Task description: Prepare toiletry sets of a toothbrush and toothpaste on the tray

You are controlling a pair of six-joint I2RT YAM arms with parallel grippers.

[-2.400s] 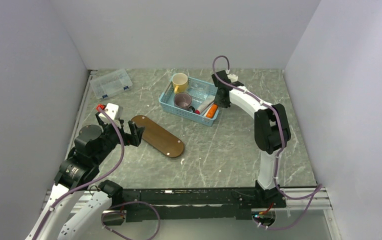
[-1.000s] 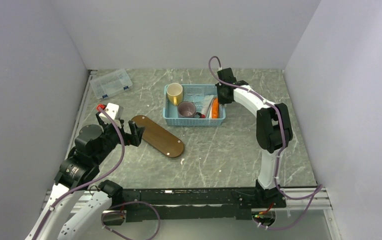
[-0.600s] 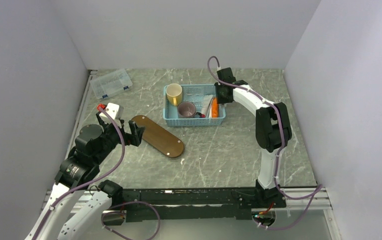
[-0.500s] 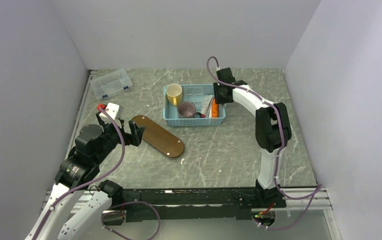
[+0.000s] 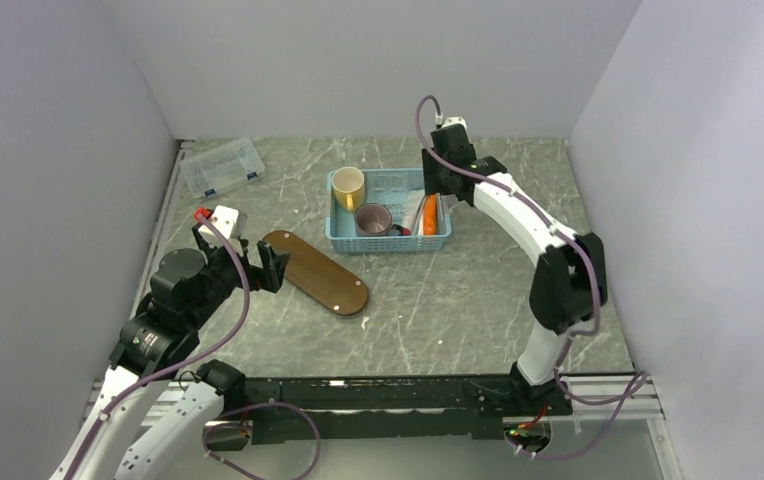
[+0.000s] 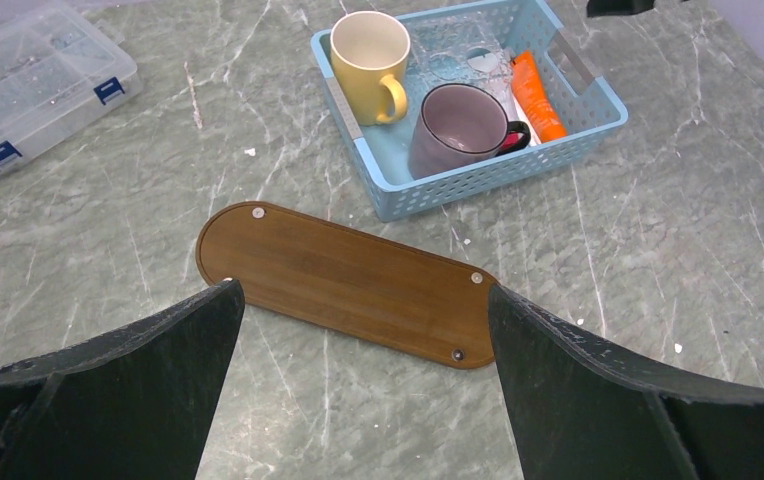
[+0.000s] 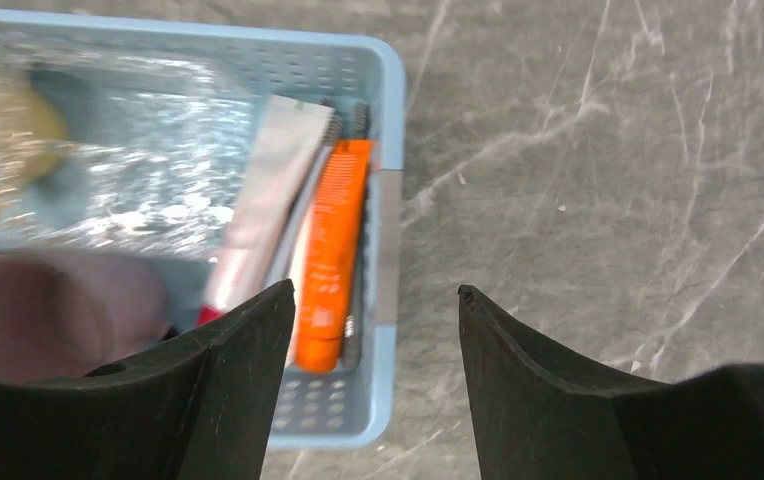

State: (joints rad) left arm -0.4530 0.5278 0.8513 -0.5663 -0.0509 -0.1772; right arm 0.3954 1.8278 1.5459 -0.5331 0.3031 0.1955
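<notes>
The dark brown tray [image 5: 314, 271] [image 6: 343, 282] lies bare on the table, left of centre. My left gripper [image 5: 263, 268] [image 6: 363, 290] hovers open over its near edge, holding nothing. In the light-blue basket [image 5: 391, 240] [image 7: 388, 230] an orange toothpaste tube [image 7: 333, 255] [image 5: 429, 215] [image 6: 538, 95] lies beside a white tube [image 7: 263, 195]. A thin toothbrush [image 7: 356, 318] rests between the orange tube and the basket wall. My right gripper [image 5: 438, 185] [image 7: 376, 290] hangs open and empty above the basket's right wall.
The basket also holds a yellow mug [image 5: 349, 186] [image 6: 370, 50], a purple mug [image 5: 371, 218] [image 6: 458, 130] and a clear square holder [image 6: 458, 65]. A clear lidded organiser box [image 5: 222, 166] [image 6: 28, 80] sits at the back left. Grey walls enclose the table.
The basket was swung square to the table, then stayed put. My right gripper has let go of its right end, opened and lifted back. The left arm has not moved.
</notes>
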